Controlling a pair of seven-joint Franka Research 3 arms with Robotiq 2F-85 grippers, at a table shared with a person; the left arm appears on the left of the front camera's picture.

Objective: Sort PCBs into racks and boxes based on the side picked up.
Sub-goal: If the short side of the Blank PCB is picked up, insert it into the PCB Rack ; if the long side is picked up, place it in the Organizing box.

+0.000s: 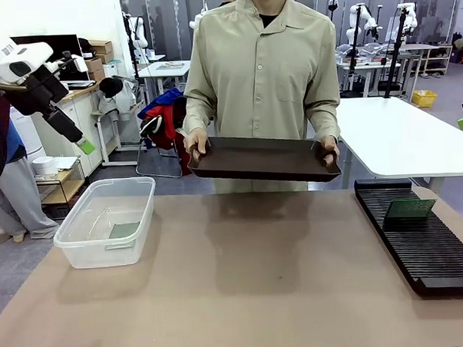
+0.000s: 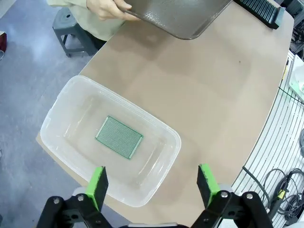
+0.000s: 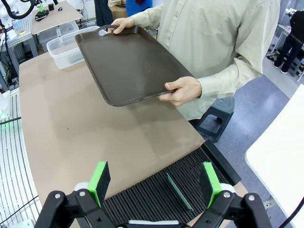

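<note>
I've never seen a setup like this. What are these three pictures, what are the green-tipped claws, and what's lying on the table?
These are three cameras on one two-armed robot. The front view looks across a tan table at a person holding an empty dark brown tray with both hands. The other two cameras sit on the robot's wrists, looking down along each claw.

The left gripper, black with green pads, hangs open above a clear plastic tub; one green circuit board lies flat inside it. The right gripper, also open, hangs above a long black slotted rack, where a second green circuit board stands on edge in a slot. Neither gripper holds anything.
</note>
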